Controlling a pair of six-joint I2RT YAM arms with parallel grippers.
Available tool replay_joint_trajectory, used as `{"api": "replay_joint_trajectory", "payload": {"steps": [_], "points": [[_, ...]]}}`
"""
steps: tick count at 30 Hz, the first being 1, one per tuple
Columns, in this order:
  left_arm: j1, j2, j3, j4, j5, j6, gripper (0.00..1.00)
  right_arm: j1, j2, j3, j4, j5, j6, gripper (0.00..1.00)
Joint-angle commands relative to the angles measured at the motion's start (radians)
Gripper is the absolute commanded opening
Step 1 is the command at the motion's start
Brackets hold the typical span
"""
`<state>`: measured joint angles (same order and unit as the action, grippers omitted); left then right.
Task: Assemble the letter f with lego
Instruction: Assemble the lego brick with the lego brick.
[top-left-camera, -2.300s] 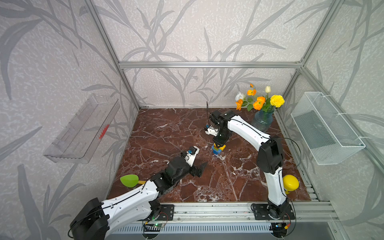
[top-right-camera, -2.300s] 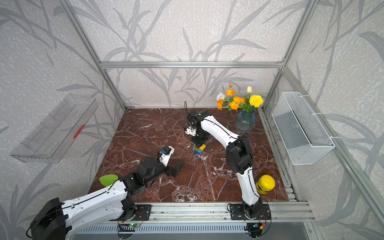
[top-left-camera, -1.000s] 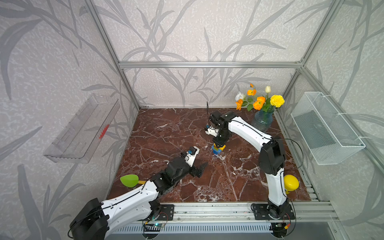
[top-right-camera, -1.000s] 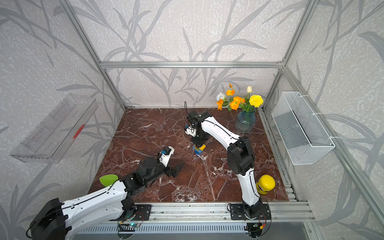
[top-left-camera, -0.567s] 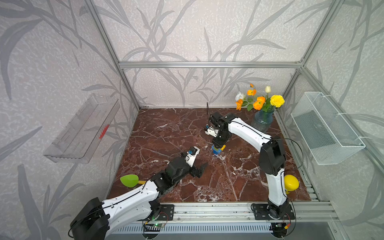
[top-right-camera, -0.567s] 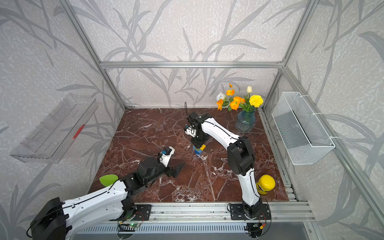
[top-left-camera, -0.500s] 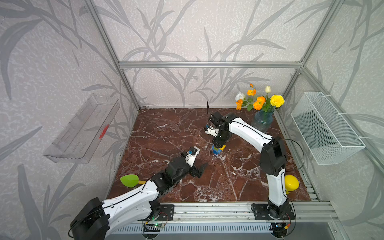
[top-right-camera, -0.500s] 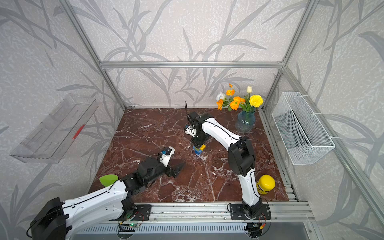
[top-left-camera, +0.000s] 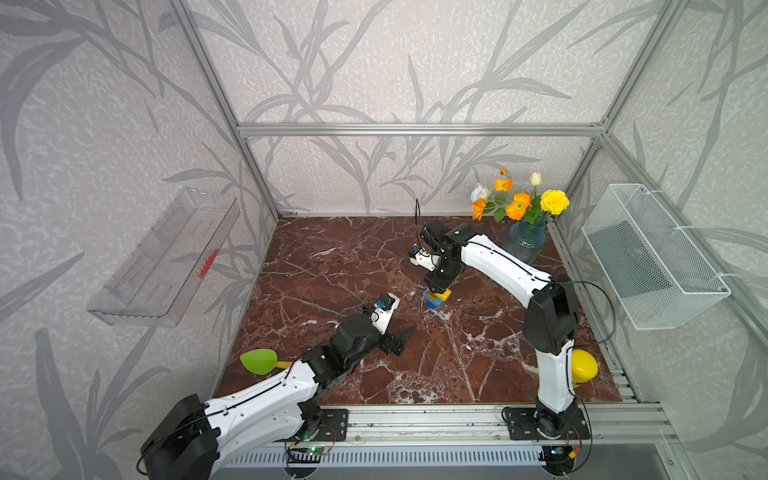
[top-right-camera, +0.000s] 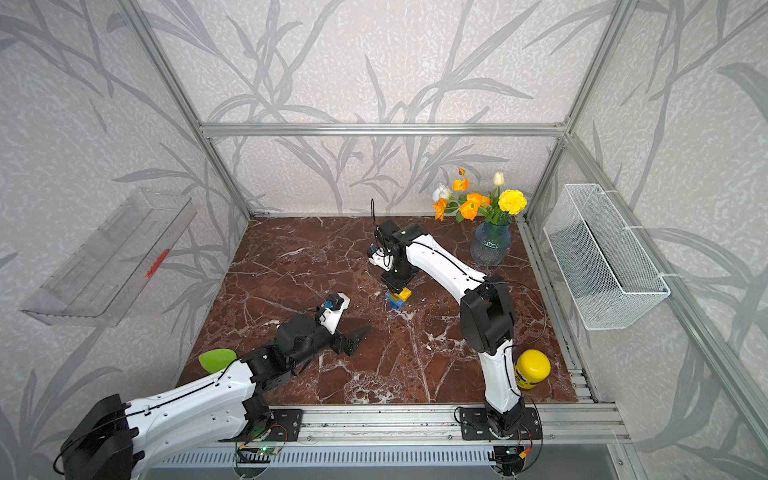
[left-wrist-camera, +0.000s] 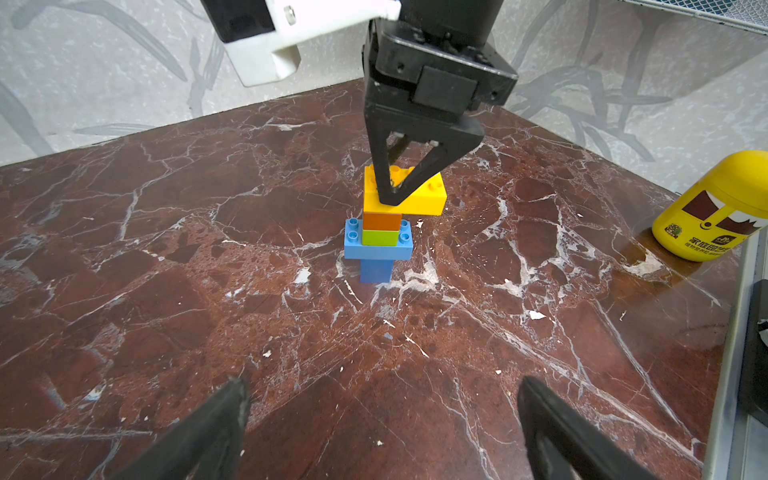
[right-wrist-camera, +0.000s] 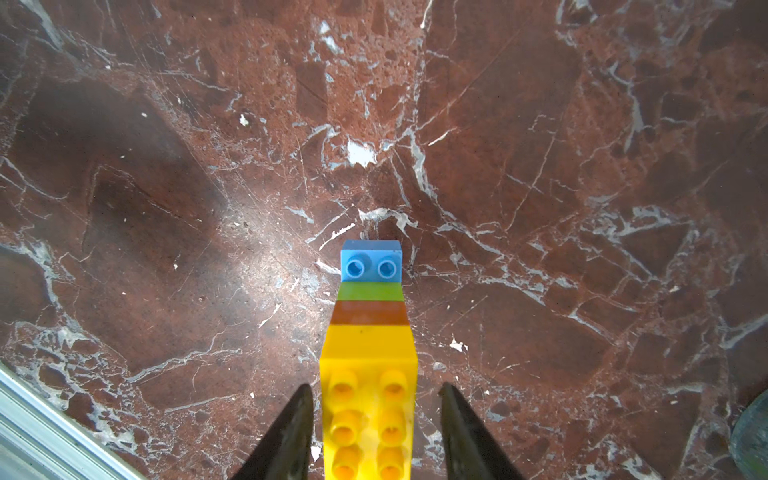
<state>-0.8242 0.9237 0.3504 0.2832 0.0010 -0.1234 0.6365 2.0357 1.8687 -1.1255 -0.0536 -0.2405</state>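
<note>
The right gripper (right-wrist-camera: 374, 385) points straight down over the letter f (top-left-camera: 434, 298) and is released. Its two black fingers (right-wrist-camera: 291, 432) flank the long yellow studded plastic brick (left-wrist-camera: 424, 203), with a sliver of marble showing on each side, so it grasps nothing. That yellow bar caps the upright stack. Under it sits the small orange brick (left-wrist-camera: 382, 221), then the small green brick (left-wrist-camera: 380, 237), then the long light-blue brick (left-wrist-camera: 353, 249), whose studded ends jut out on both sides. At the bottom the small darker blue brick (left-wrist-camera: 376, 271) stands on the reddish-brown marble tabletop (top-left-camera: 332, 266). Read a top view as a clock face with twelve at the back wall. The stack stands close to the tabletop's middle, a touch toward three o'clock, and its yellow bar overhangs toward two o'clock. At about seven o'clock from the stack, near but apart, the left gripper (top-left-camera: 405, 338) hangs well above the marble, jaws spread wide and nothing between them. Further out, a blue glass vase of orange, yellow and white flowers (top-left-camera: 524, 245) fills the one o'clock corner. A yellow plastic bottle with a rounded cap (top-right-camera: 532, 370) stands in the five o'clock corner beside the right arm's lower link. A green leaf-shaped piece (top-left-camera: 258, 360) sits at the eight o'clock edge. A clear plastic shelf (top-left-camera: 166, 257) hangs on the nine o'clock wall and a white wire-mesh basket (top-left-camera: 652, 257) on the three o'clock wall.
</note>
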Motion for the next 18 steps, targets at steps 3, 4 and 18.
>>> {"api": "replay_joint_trajectory", "payload": {"steps": [3, 4, 18], "points": [[-0.003, -0.003, 0.004, -0.001, 0.003, 0.006, 0.99, 0.003, 0.015, 0.026, -0.004, -0.014, -0.011, 0.49], [-0.003, -0.003, 0.004, -0.001, 0.001, 0.007, 0.99, 0.003, 0.016, 0.026, -0.003, -0.015, -0.01, 0.48], [-0.003, -0.013, -0.005, -0.001, -0.006, 0.006, 0.99, 0.004, 0.045, 0.048, -0.015, -0.021, -0.008, 0.43]]}}
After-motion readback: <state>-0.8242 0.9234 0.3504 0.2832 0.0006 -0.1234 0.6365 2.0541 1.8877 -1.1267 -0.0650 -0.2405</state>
